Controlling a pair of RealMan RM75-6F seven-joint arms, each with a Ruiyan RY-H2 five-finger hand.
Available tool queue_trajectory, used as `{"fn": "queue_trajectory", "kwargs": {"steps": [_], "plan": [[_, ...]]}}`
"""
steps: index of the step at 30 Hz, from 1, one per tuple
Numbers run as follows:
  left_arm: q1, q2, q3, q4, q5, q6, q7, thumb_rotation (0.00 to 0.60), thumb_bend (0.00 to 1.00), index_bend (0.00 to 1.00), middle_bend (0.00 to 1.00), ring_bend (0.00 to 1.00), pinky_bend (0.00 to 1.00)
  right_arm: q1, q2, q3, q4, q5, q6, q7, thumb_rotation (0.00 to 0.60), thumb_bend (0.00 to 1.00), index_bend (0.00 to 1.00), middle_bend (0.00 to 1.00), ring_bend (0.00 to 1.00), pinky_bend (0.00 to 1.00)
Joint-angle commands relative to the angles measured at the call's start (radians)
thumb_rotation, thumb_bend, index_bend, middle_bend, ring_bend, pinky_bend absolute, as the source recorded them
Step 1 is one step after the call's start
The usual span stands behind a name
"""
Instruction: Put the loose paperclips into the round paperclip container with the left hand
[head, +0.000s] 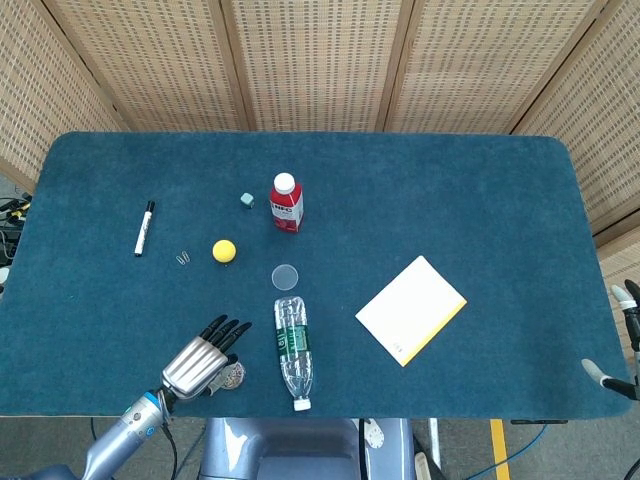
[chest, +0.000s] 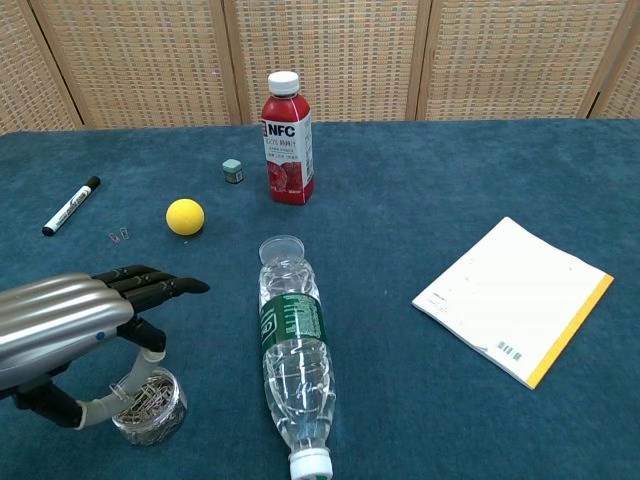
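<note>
The round clear paperclip container (chest: 150, 408) stands near the table's front left and is full of clips. In the head view the container (head: 235, 377) is half hidden by my left hand (head: 200, 358). My left hand (chest: 70, 322) hovers right over it with its fingers stretched forward. A paperclip (chest: 126, 386) stands between thumb and fingertip at the container's rim, pinched there. Two loose paperclips (head: 182, 258) lie on the cloth left of the yellow ball, also seen as paperclips (chest: 119, 236) in the chest view. Only spread fingertips of my right hand (head: 612, 372) show past the table's right edge.
A clear water bottle (chest: 295, 355) lies just right of the container, with the round lid (head: 285, 277) beyond it. A yellow ball (chest: 185, 216), black marker (chest: 70, 205), small green cube (chest: 233, 170), red juice bottle (chest: 287, 140) and notepad (chest: 512, 298) lie further off.
</note>
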Motion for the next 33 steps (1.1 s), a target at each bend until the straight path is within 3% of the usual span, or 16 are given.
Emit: {"fn": "queue_trajectory", "kwargs": {"steps": [1, 6, 18, 25, 33], "plan": [[0.0, -0.001, -0.002, -0.001, 0.001, -0.002, -0.002, 0.6, 0.35, 0.56, 0.0, 0.0, 0.0, 0.0, 0.0, 0.0, 0.0, 0.001, 0.0, 0.0, 0.6, 0.0, 0.0, 0.0, 0.0, 0.0], [0.001, 0.003, -0.003, -0.005, 0.0, -0.006, -0.003, 0.6, 0.25, 0.48, 0.0, 0.0, 0.0, 0.0, 0.0, 0.0, 0.0, 0.0, 0.0, 0.002, 0.6, 0.0, 0.0, 0.0, 0.0, 0.0], [0.008, 0.025, -0.028, -0.017, 0.002, 0.023, -0.035, 0.6, 0.25, 0.46, 0.0, 0.0, 0.0, 0.0, 0.0, 0.001, 0.0, -0.001, 0.001, 0.001, 0.6, 0.0, 0.0, 0.0, 0.0, 0.0], [0.006, 0.067, -0.1, -0.013, -0.024, 0.072, -0.095, 0.6, 0.25, 0.46, 0.0, 0.0, 0.0, 0.0, 0.0, 0.001, 0.0, -0.001, 0.002, 0.002, 0.6, 0.0, 0.0, 0.0, 0.0, 0.0], [-0.026, 0.083, -0.211, 0.106, -0.139, 0.052, -0.179, 0.6, 0.26, 0.46, 0.0, 0.0, 0.0, 0.0, -0.001, 0.001, -0.001, 0.0, 0.001, -0.003, 0.6, 0.0, 0.0, 0.0, 0.0, 0.0]]}}
